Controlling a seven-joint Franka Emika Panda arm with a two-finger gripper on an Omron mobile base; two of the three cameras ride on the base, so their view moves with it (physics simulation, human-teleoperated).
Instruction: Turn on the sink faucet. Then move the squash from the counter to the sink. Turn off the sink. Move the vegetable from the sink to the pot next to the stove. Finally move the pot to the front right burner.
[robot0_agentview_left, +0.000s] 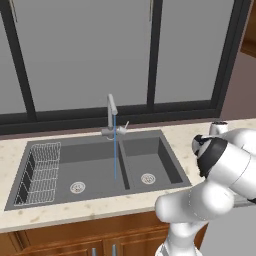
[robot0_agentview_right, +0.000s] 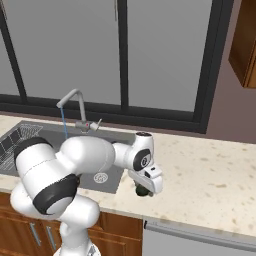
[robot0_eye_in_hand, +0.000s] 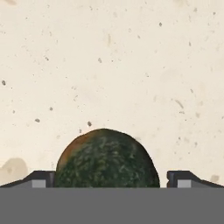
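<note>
While water runs | claw (robot0_eye_in_hand: 111, 178) spread apart, straddling squash (robot0_eye_in_hand: 107, 158) | counter (robot0_eye_in_hand: 131, 65)

Glossy white rounded arm (robot0_agentview_right: 75, 160), black joint bands, round dark wrist disc, small dark-tipped claw (robot0_eye_in_hand: 112, 178)

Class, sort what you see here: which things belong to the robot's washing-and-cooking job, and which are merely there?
Belong to the job:
sink faucet, running
sink
squash, on the counter
pincer, open either side of the squash

Merely there:
wire rack
windows
cabinets
</note>
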